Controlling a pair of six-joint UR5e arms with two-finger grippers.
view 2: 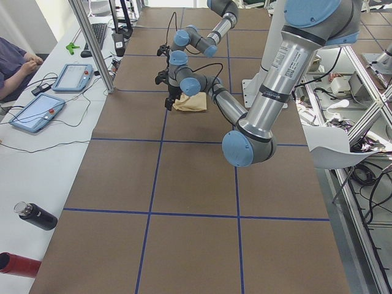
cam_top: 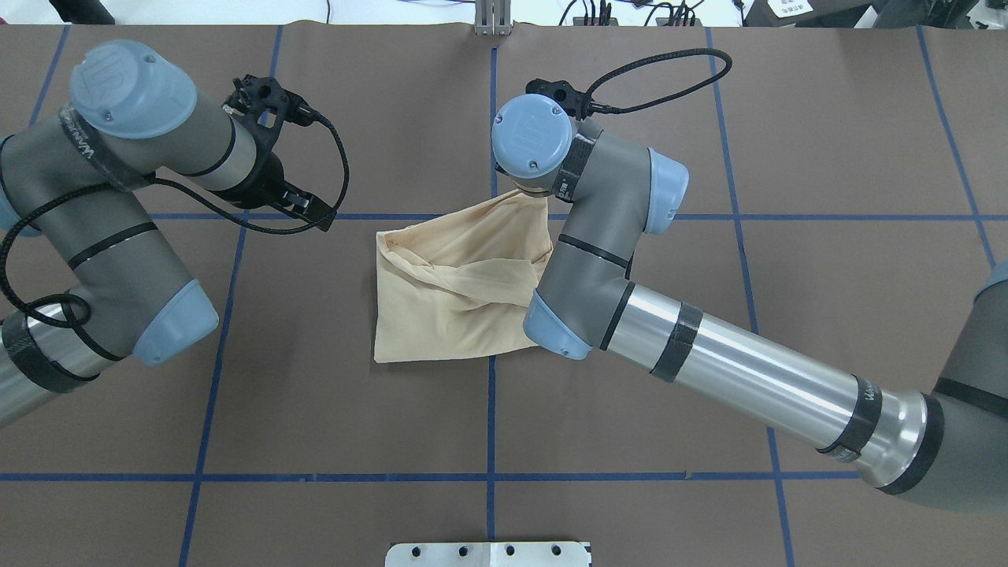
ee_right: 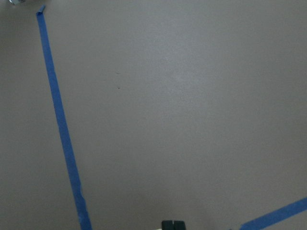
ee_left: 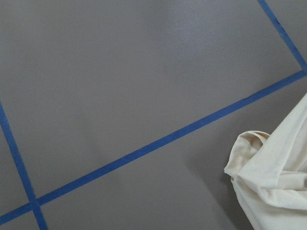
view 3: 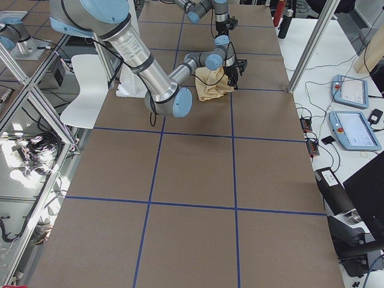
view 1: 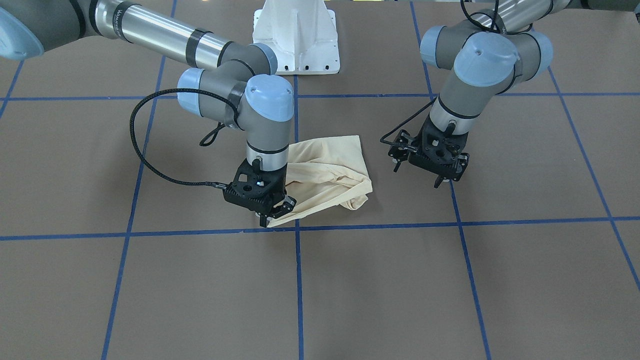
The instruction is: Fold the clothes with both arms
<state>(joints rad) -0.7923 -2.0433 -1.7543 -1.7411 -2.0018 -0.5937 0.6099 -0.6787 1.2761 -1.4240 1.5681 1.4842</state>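
The pale cream-yellow T-shirt [view 1: 325, 170] lies bunched and partly folded near the table's middle [cam_top: 441, 299]. Its print and neck label are hidden. My right gripper [view 1: 272, 212] is shut on the shirt's corner at the operators' side and holds that edge taut, just above the table. In the right wrist view only its closed pads [ee_right: 172, 225] and bare table show. My left gripper [view 1: 440, 177] is open and empty. It hovers over bare table beside the shirt, apart from it [cam_top: 305, 206]. The left wrist view shows the shirt's bunched end [ee_left: 273, 182].
Blue tape lines [view 1: 297, 227] grid the brown table. The white base mount [view 1: 296, 35] stands at the robot's side. A side bench holds tablets [view 2: 37, 110] and a dark bottle [view 2: 35, 215], and a seated person [view 2: 12, 61] is there.
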